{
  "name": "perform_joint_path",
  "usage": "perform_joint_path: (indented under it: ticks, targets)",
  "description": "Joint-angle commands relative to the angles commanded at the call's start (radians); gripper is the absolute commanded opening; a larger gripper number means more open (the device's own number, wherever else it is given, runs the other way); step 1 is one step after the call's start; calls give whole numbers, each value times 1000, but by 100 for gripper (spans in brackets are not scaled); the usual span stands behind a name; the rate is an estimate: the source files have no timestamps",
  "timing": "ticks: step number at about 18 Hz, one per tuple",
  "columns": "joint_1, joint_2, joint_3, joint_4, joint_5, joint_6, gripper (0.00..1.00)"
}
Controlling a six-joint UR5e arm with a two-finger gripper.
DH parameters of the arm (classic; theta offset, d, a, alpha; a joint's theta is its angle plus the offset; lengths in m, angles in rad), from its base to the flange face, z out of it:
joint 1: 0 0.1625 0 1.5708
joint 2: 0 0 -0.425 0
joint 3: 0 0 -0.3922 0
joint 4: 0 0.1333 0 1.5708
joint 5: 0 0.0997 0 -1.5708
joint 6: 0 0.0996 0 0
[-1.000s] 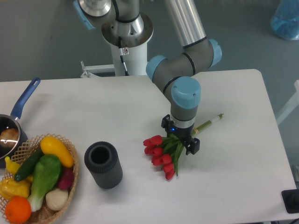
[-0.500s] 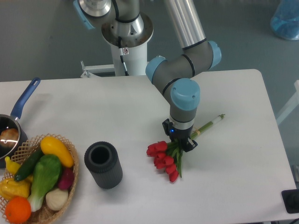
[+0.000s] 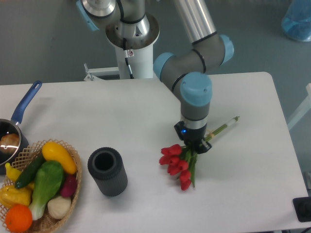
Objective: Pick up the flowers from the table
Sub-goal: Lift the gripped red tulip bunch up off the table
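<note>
The fingers [image 3: 195, 146] grip the flowers [image 3: 179, 165] by their stems, red heads pointing toward 7 o'clock over the surface [image 3: 243, 194].

A single fixed camera looks down from high in front of the table [image 3: 252, 194], facing the arm's base [image 3: 132, 29] at its far edge, and takes in nearly the whole tabletop.

The flowers [image 3: 181, 164] are held in my gripper [image 3: 195, 146], stems trailing right. A cylinder [image 3: 107, 171] stands left of them, a produce basket [image 3: 74, 187] and pan [image 3: 19, 124] farther left.
</note>
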Motion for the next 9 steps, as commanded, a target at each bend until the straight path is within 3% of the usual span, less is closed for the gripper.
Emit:
perform_joint_path:
  ticks: [6, 9]
  targets:
    - [3, 38, 135, -173, -2, 0, 0]
    - [2, 43, 186, -207, -31, 0, 0]
